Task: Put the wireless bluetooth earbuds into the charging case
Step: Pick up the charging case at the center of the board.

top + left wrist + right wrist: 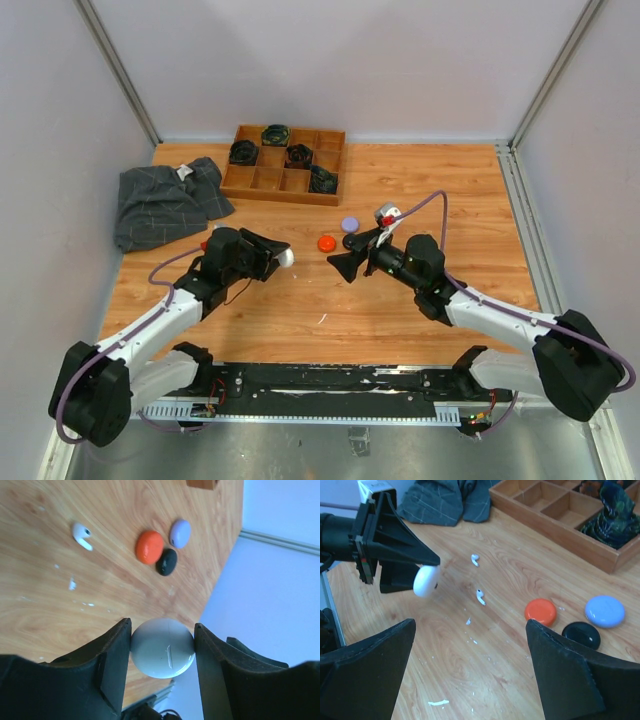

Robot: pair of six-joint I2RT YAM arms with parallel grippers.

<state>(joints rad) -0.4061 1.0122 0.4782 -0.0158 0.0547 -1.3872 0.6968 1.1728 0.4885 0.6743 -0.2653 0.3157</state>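
The left gripper (162,626) clamps a white round case (162,652) at the bottom centre of its wrist view; the case looks closed, though it is blurred. The right gripper (470,624) has its fingers spread wide, holding nothing. Two white earbuds (480,597) lie mid-frame on the table (510,680), left of an orange case (540,611), a black case (581,634) and a lilac case (604,611).

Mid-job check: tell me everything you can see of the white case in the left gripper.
The white case is a smooth, glossy plastic puck with rounded edges and a faint seam and small mark on its face. It looks closed. The left gripper clamps it edge to edge between both fingers, above the wooden table, touching nothing else.
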